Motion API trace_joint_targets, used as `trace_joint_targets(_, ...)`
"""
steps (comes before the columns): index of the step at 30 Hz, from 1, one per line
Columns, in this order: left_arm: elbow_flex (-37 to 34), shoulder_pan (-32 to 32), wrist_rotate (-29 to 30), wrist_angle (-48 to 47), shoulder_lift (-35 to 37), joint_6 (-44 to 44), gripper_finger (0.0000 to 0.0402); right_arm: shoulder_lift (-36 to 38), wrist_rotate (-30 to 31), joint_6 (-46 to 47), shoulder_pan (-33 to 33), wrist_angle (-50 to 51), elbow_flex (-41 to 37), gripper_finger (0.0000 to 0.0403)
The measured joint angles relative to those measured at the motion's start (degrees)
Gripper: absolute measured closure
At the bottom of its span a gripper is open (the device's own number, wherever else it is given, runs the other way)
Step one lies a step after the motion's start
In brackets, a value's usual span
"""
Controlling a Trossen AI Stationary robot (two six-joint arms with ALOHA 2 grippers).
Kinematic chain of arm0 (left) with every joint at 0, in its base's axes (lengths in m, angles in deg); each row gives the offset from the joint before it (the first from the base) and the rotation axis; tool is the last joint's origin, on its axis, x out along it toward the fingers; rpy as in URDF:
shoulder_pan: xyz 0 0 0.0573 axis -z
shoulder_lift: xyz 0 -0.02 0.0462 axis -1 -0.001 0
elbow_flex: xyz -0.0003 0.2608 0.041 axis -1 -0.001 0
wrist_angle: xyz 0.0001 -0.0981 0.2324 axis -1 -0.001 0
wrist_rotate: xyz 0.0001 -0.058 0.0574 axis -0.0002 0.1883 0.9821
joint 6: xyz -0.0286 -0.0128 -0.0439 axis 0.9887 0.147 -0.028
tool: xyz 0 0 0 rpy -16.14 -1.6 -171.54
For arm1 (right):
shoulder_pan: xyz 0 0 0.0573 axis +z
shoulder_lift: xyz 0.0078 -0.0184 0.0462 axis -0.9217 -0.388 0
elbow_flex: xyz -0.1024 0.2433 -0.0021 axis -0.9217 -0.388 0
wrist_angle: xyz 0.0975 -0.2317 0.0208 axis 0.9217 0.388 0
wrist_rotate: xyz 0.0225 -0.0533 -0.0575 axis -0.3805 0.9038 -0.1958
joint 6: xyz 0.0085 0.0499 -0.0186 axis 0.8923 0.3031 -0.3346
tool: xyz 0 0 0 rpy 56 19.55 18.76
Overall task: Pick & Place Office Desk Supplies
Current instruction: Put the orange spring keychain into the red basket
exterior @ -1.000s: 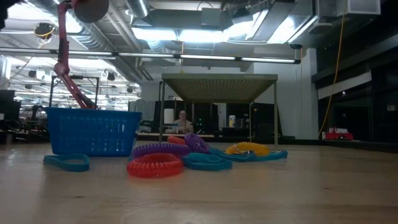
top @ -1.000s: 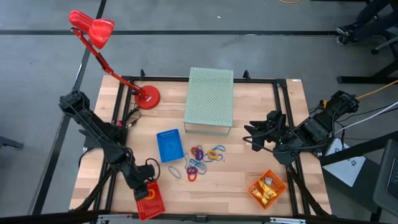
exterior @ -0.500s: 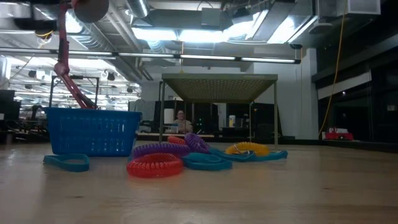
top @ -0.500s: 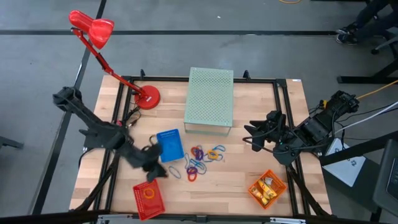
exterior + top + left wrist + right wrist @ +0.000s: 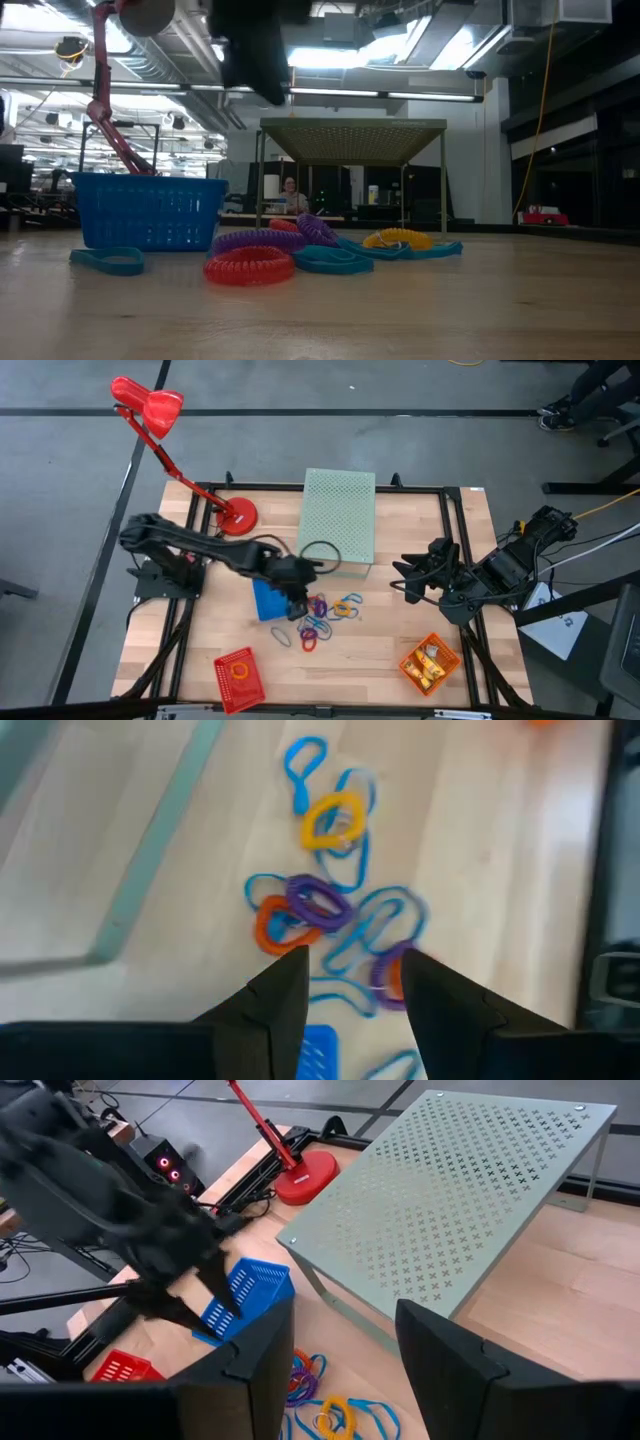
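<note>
Moved: left gripper point(image 5: 296, 603) has swung from the red basket point(image 5: 238, 679) at lower left to mid-frame, above the pile of loops point(image 5: 322, 618).
Left jaws: apart, holding nothing.
Right gripper point(image 5: 405, 580): waiting at right of frame, jaws apart, empty.
Done: one orange loop point(image 5: 239, 671) lies in the red basket; yellow pieces point(image 5: 432, 657) fill the orange basket point(image 5: 430, 663) at lower right.
Left: most loops remain loose on the worktop point(image 5: 380, 650); blue basket point(image 5: 270, 596) looks empty.

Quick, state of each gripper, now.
Left gripper: open, empty, above the pile of loops.
Right gripper: open, empty, waiting at the table's right side.
</note>
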Motion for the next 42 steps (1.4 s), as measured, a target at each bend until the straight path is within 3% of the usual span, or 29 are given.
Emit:
trace_joint_targets(6,5.7,-2.4,0.2,-5.7,-10.8,-5.2,0.0244,0.0,0.0,0.0,0.0,0.0,0.0,0.0224)
trace_joint_targets(11,7.5,-2.4,-0.5,-8.0,-15.8,-6.9,0.0244,0.0,-0.4,0.0,0.0,-0.1,0.0,0.0224)
trace_joint_targets(21,7.8,-2.2,-0.8,-7.7,-16.1,-5.3,0.0245,0.0,-0.7,-1.0,0.0,-0.5,0.0,0.0224)
trace_joint_targets(35,18.0,4.3,-4.0,-8.9,-15.8,-14.3,0.0245,0.0,-0.6,-1.1,0.0,-0.5,0.0,0.0224)
trace_joint_targets(42,18.5,7.8,-6.4,-8.8,-17.9,-14.1,0.0245,0.0,-0.7,-1.8,0.0,-0.6,0.0,0.0224)
